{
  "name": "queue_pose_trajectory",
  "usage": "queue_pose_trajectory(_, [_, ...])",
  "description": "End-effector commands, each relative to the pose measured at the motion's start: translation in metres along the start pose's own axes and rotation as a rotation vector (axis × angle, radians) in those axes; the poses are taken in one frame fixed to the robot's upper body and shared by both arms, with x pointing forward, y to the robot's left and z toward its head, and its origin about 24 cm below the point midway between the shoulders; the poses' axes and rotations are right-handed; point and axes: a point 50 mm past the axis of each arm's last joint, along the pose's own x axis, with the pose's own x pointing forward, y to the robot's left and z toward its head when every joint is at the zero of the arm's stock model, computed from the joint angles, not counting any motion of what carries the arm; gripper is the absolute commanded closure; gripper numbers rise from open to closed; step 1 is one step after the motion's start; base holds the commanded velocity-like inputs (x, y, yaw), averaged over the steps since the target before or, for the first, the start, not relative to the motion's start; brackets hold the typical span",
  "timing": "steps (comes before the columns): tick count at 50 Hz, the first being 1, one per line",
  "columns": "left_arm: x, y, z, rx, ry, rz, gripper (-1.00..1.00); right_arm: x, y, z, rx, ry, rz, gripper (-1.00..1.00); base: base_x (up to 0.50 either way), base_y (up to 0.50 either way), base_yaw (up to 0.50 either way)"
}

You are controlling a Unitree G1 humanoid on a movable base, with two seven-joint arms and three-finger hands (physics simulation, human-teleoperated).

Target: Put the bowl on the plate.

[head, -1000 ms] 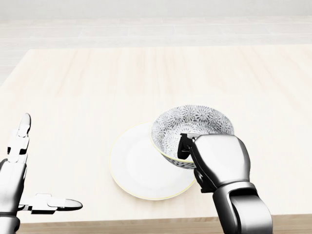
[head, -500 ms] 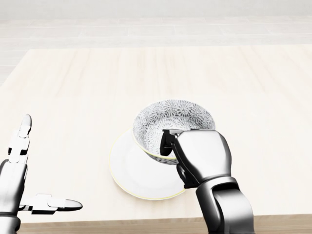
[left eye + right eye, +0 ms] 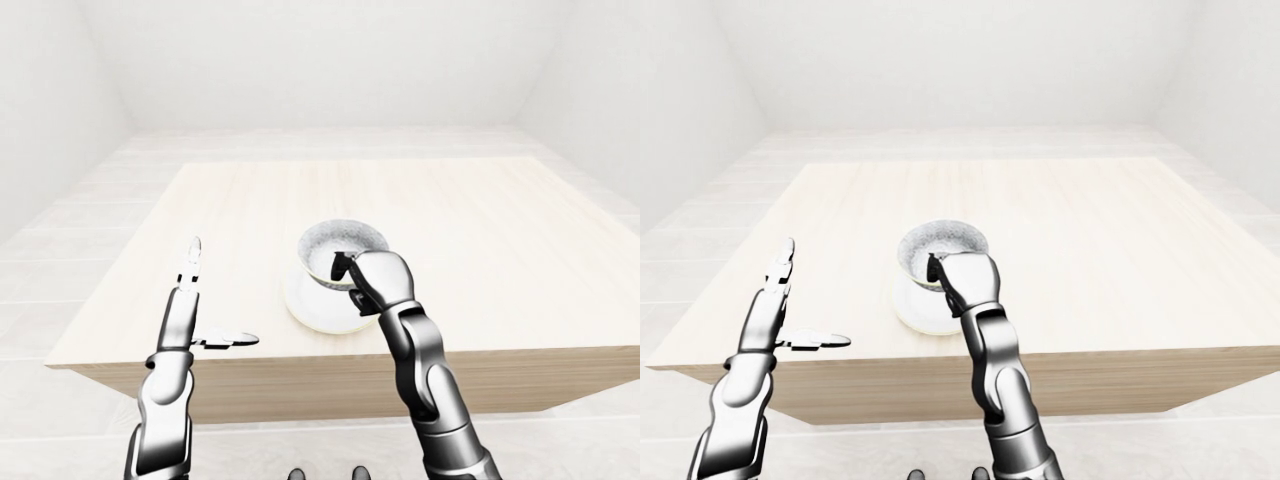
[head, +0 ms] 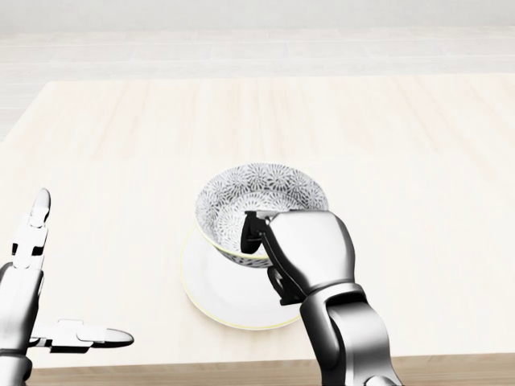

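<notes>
The pale wooden table (image 4: 121, 145) fills the head view. Near its lower edge lies the white plate (image 4: 211, 299). The patterned bowl (image 4: 257, 189) now hangs over the plate's middle, leaning toward its 12 o'clock side. A second ago it overhung the 2 o'clock edge, so it has been carried across and is nearly centred. It looks slightly tilted. Whether its foot already touches the plate cannot be told, because the bowl hides the contact.

The right hand (image 4: 302, 249) pinches the bowl's rim at about 5 o'clock, with one dark finger hooked inside and the rest pressed on the outer wall. What probably remains is to lower, level and let go.

The left hand (image 4: 32, 314) hovers at the plate's 8 o'clock, well apart from it. Its fingers are straight, its thumb is splayed, and it holds nothing.
</notes>
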Motion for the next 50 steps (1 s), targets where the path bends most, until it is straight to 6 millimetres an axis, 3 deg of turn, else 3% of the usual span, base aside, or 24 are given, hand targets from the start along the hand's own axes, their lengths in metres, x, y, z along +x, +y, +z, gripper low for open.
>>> queue_pose_trajectory(1, [0.002, -0.001, -0.001, 0.001, 0.003, -0.002, -1.0, 0.003, 0.004, 0.005, 0.024, -0.019, -0.017, 0.31, 0.0, 0.0, 0.0])
queue_pose_trajectory(50, [0.005, -0.002, -0.005, -0.003, 0.007, -0.005, -1.0, 0.02, 0.029, -0.01, 0.062, 0.023, 0.013, 0.31, 0.0, 0.0, 0.0])
